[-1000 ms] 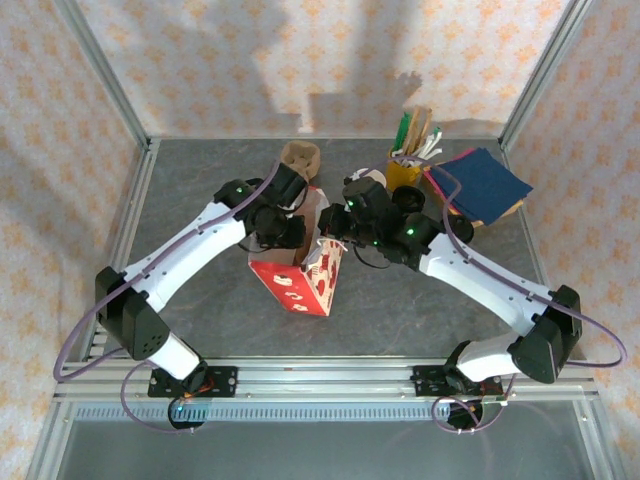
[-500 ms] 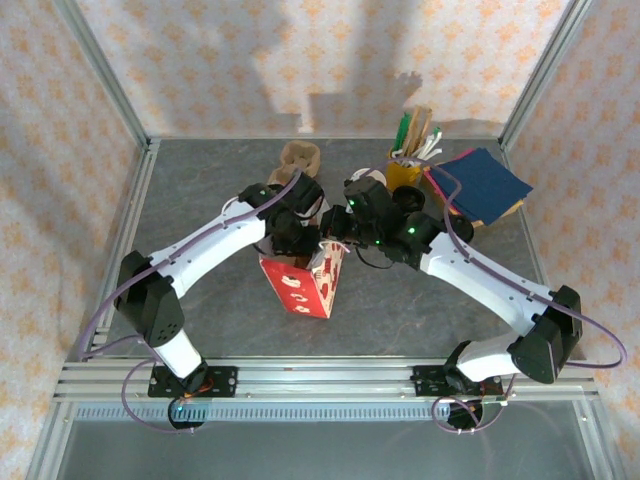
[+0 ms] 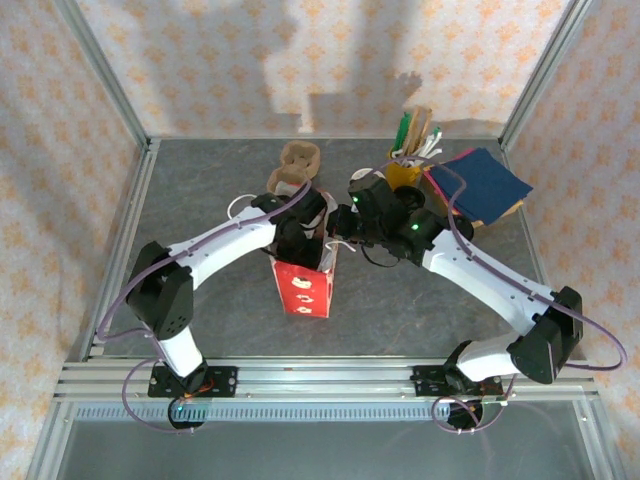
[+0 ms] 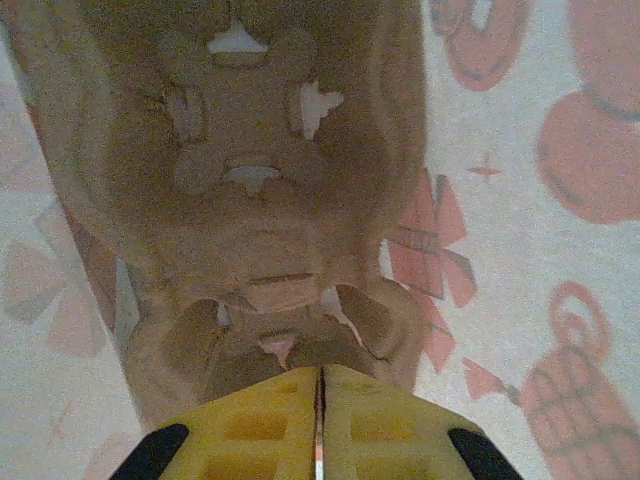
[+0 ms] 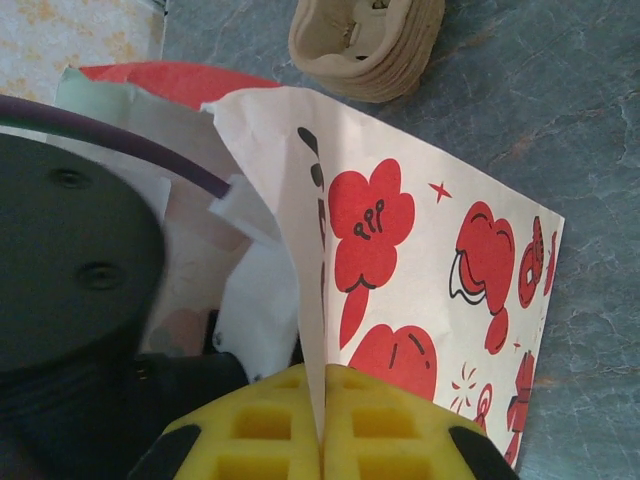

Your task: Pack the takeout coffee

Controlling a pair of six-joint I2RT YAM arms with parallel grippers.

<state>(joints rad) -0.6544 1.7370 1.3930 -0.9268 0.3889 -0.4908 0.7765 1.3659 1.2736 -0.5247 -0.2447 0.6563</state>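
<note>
The paper bag (image 3: 303, 288) stands mid-table with a cup carrier (image 4: 250, 200) inside, stacked carriers (image 3: 298, 160) behind it, the stirrer cup (image 3: 405, 172) and napkins (image 3: 485, 185) back right.

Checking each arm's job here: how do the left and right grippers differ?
The left gripper is down inside the red-printed paper bag, pointing at a brown moulded carrier; the right gripper is at the bag's top edge. The right gripper pinches the bag's wall between its fingers; whether the left gripper holds anything I cannot tell. Both are shut, with yellow fingers.
</note>
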